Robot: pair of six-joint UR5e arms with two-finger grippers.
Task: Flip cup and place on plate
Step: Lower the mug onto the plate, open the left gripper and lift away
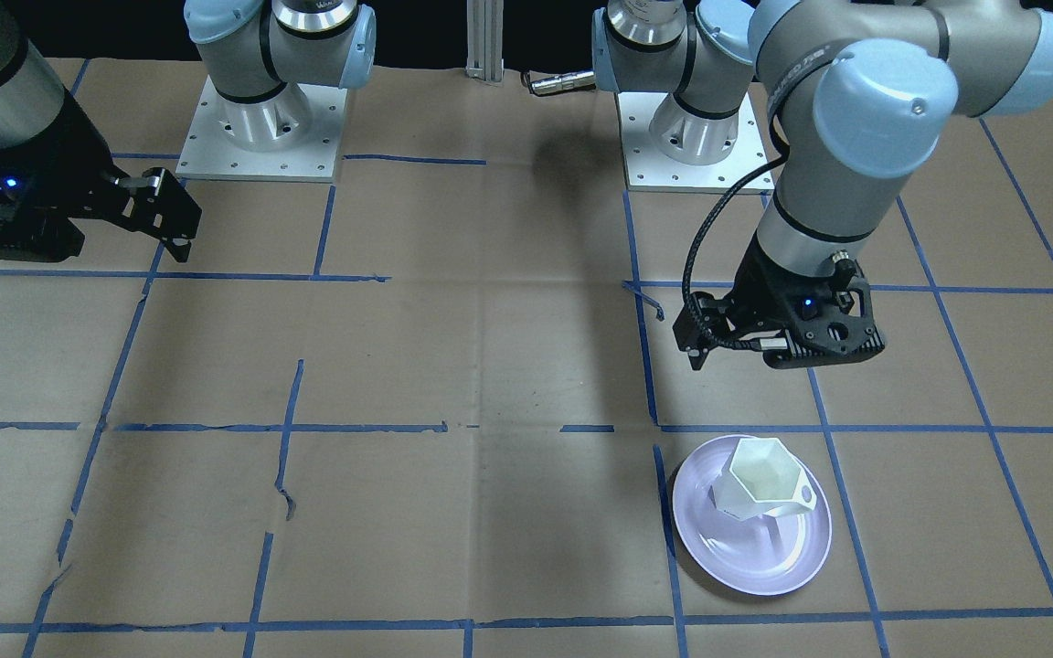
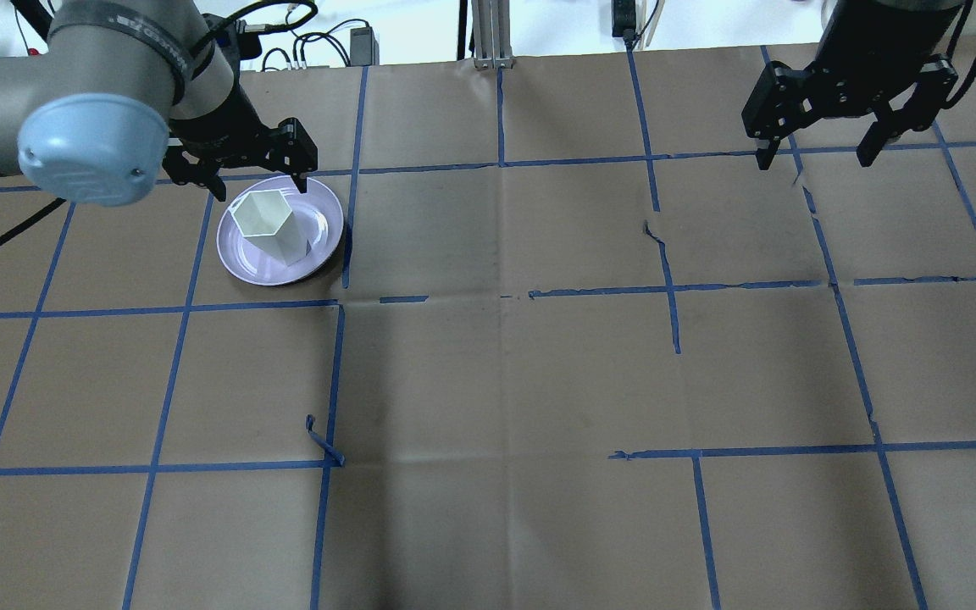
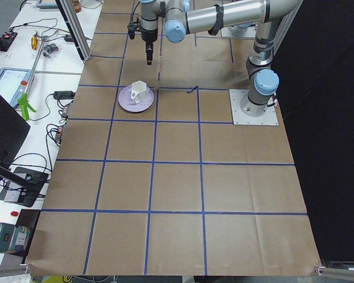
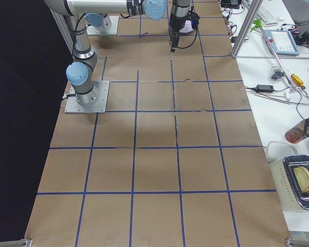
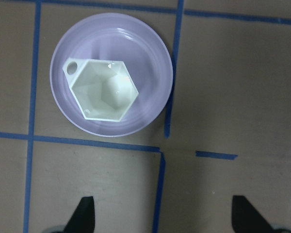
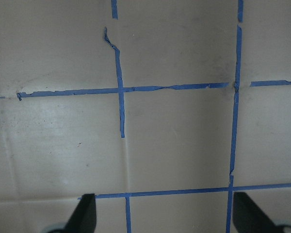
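Observation:
The white faceted cup (image 5: 104, 90) stands upright, mouth up, on the pale lavender plate (image 5: 150, 58), with its handle (image 5: 70, 68) towards the plate's rim. The cup (image 1: 760, 480) and plate (image 1: 764, 557) also show in the front view, and in the overhead view the cup (image 2: 269, 224) sits on the plate (image 2: 323, 216). My left gripper (image 2: 251, 180) hovers above and just beyond the plate, open and empty; its fingertips (image 5: 85, 211) are apart from the cup. My right gripper (image 2: 814, 158) is open and empty, far off on the other side.
Brown paper with a grid of blue tape (image 2: 501, 296) covers the table. The two arm bases (image 1: 261, 128) stand on plates at the robot's edge. A bench with tools and cables (image 3: 23, 71) runs along the table side opposite the arm bases.

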